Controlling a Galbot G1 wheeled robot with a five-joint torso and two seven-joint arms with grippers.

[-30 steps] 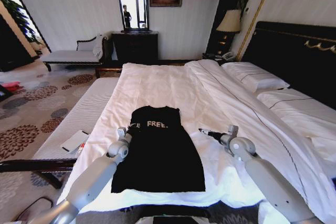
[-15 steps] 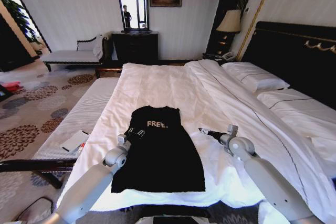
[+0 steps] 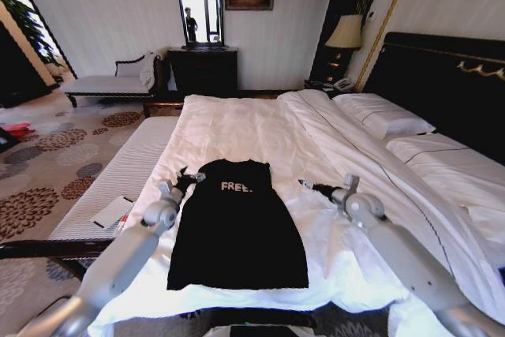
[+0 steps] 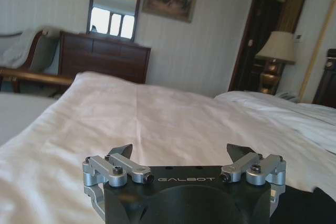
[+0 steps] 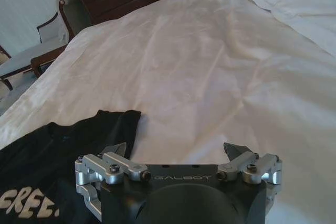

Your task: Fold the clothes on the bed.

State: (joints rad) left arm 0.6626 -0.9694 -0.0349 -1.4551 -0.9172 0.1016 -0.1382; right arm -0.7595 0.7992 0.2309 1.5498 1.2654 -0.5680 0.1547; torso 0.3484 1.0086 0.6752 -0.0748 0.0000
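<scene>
Presently on the bed [image 3: 252, 128], with white duvet, white pillows [image 3: 383, 120] and a dark headboard [image 3: 442, 88]: one black T-shirt [image 3: 237, 230], laid flat on the near part of the duvet, chest up, white "FREE." lettering readable, sleeves tucked in so the body reads as a long dark panel. Its collar end points toward the far side of the bed, its hem toward the robot.

Left gripper [image 3: 188, 177]: held over the duvet just beside the shirt's left shoulder corner, fingers spread wide, nothing between them. In the left wrist view the same gripper [image 4: 181, 150] faces across bare white duvet, with a sliver of black fabric at the frame's lower corner.

Right gripper [image 3: 306, 186]: held over the duvet to the right of the shirt, apart from its edge, at about the height of the lettering; jaws wide apart and empty. In the right wrist view this gripper [image 5: 176, 150] looks over white duvet, with the shirt's collar end and part of the lettering off to one side.

Room behind: dark dresser [image 3: 203, 69] with mirror, chaise bench [image 3: 110, 80], bedside lamp [image 3: 345, 33].
</scene>
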